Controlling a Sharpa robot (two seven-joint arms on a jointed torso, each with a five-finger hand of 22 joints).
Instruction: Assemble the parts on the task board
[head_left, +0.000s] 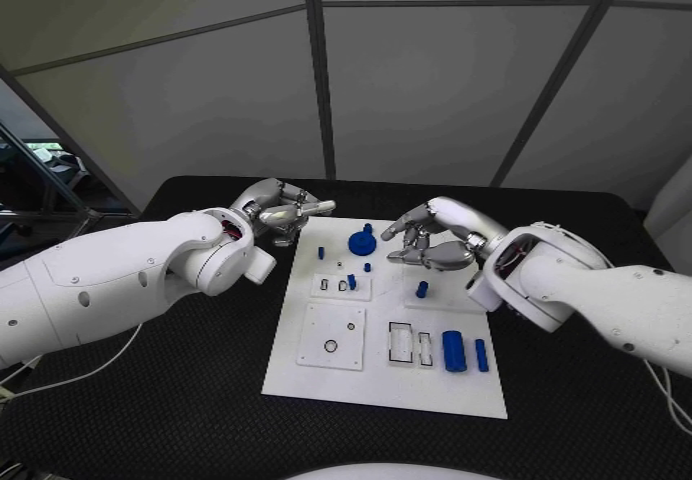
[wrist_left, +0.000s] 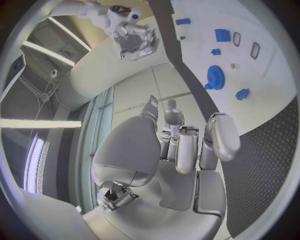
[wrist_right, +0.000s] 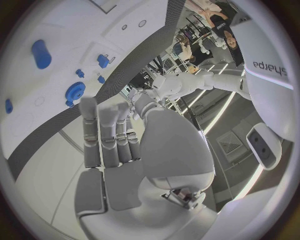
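Observation:
The white task board (head_left: 378, 375) lies in the middle of the black table. A blue gear (head_left: 361, 241) sits near its far edge, with small blue pegs (head_left: 421, 289) standing around the middle. Two blue cylinders (head_left: 454, 350) lie at the near right. My left hand (head_left: 281, 214) hovers over the board's far left corner, fingers nearly closed and holding nothing. My right hand (head_left: 430, 240) hangs just right of the gear, fingers loosely bent and empty. The left wrist view shows my left hand (wrist_left: 187, 150) with the gear (wrist_left: 215, 77) beyond it. The right wrist view shows my right hand (wrist_right: 109, 135) near the gear (wrist_right: 75, 92).
Two raised white plates (head_left: 333, 338) with small holes sit on the board's left half, and rectangular slots (head_left: 402, 342) lie beside the cylinders. Black table surface (head_left: 173, 400) surrounds the board. Grey panels stand behind the table.

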